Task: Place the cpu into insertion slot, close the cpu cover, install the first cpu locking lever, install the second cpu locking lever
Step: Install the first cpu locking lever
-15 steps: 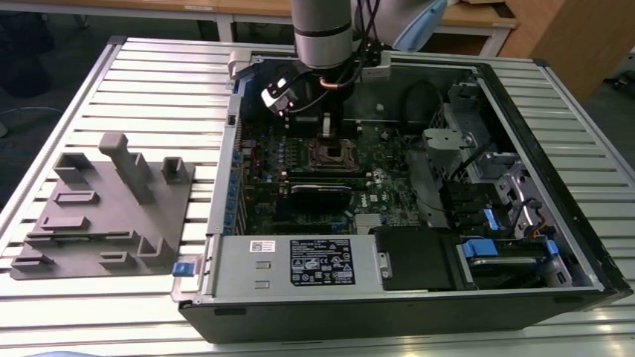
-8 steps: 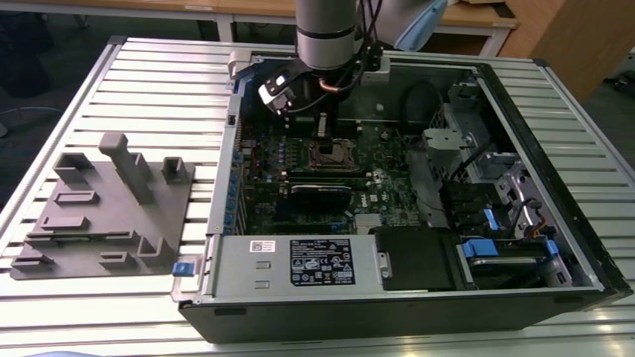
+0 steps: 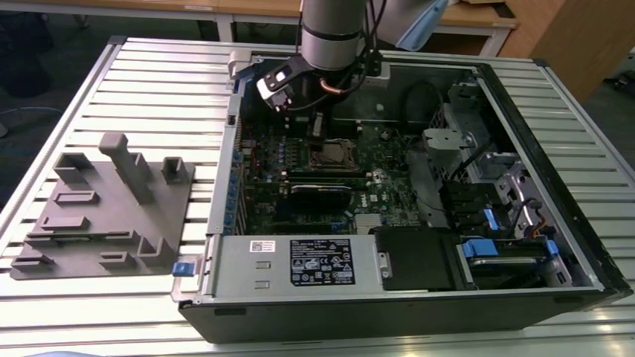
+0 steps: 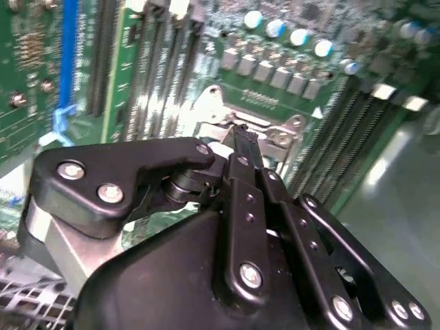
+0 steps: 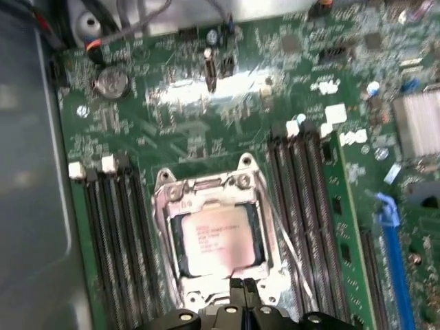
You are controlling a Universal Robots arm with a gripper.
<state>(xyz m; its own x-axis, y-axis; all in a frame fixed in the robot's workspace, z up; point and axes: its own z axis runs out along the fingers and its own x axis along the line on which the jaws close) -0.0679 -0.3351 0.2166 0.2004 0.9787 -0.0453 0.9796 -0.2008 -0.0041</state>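
A slatted metal surface (image 3: 149,82) carries an open computer case (image 3: 585,245), which lies on its side. Beside the case, on the exterior view's left, a grey plastic fixture (image 3: 109,216) stands on the surface. Inside the case there is a green board (image 5: 206,117), and the arm (image 3: 332,33) reaches down over its far part. Black memory slots (image 5: 110,234) run along two sides of the slot (image 5: 180,251). The cover (image 5: 168,206) lies flat and closed on the slot, and through its cut-out the cpu (image 5: 218,237) is seen, seated inside the slot. A thin wire lever (image 5: 289,244) runs along one side of the cover. The gripper (image 4: 242,134) is low over the board, with the fingers pressed together. Their tips are at the middle of one edge of the cover; I cannot tell if they touch it.
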